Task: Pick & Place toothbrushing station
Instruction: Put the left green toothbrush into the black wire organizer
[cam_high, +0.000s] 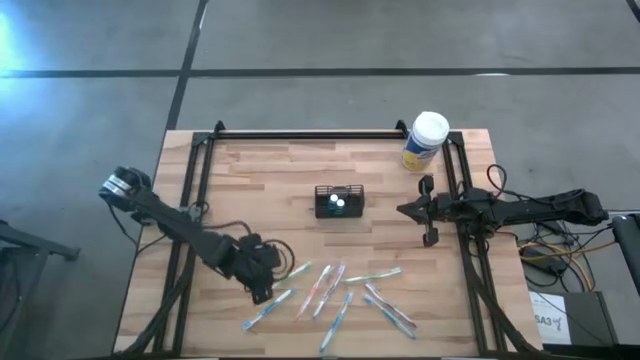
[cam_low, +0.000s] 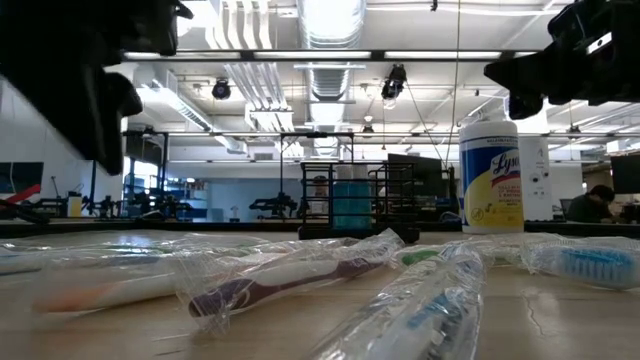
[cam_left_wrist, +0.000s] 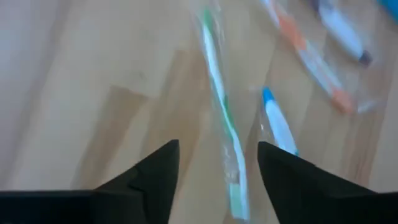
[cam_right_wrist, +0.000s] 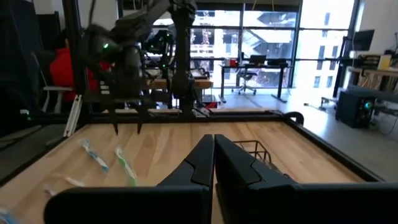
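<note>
While the left tool hangs with fingers apart over a green toothbrush, the caddy stands mid-surface. Step: picking. Next: descend, clamp the handle. Right tool waits, fingers together.

The wooden bench carries a black mesh caddy mid-bench, a wipes canister at a far corner, and wrapped toothbrushes scattered near the front.

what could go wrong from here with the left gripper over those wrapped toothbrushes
The left gripper is open over a green-handled toothbrush with a blue one close beside it, so it may catch both. The clear wrappers look slippery. The wire-mesh caddy is small, so a long brush could tip out.
</note>
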